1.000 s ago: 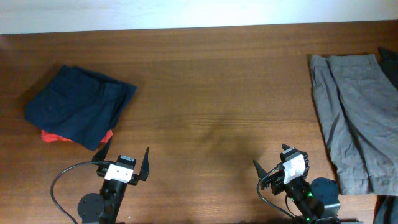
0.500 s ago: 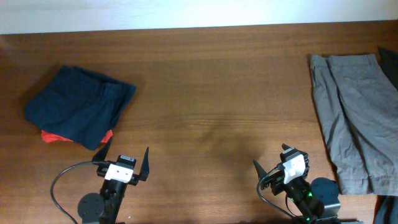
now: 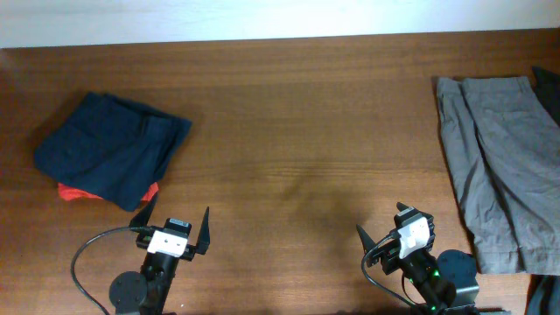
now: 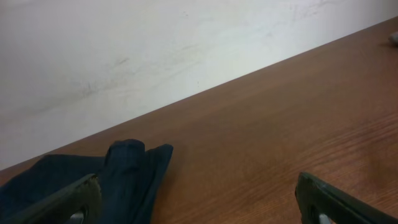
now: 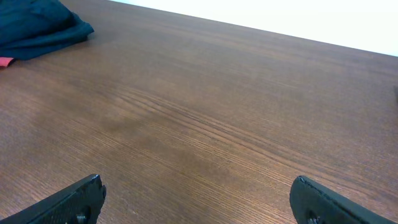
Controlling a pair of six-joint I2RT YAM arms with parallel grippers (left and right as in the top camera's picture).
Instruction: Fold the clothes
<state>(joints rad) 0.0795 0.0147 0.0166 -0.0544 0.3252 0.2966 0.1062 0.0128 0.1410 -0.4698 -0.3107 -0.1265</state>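
Note:
A folded navy garment [image 3: 112, 149] lies at the far left on top of a red one [image 3: 79, 192]; it also shows in the left wrist view [image 4: 93, 180] and the right wrist view [image 5: 37, 28]. Grey shorts [image 3: 503, 162] lie spread flat at the right edge. My left gripper [image 3: 175, 224] is open and empty near the front edge, just in front of the navy pile. My right gripper [image 3: 392, 229] is open and empty at the front right, left of the grey shorts. Both sets of open fingers show in the left wrist view [image 4: 199, 199] and the right wrist view [image 5: 199, 199].
A dark garment edge [image 3: 547, 83] shows at the far right, with another dark piece [image 3: 547, 293] at the bottom right corner. A white wall [image 4: 155, 50] runs along the table's back edge. Bare wood table [image 3: 297, 131] lies between the piles.

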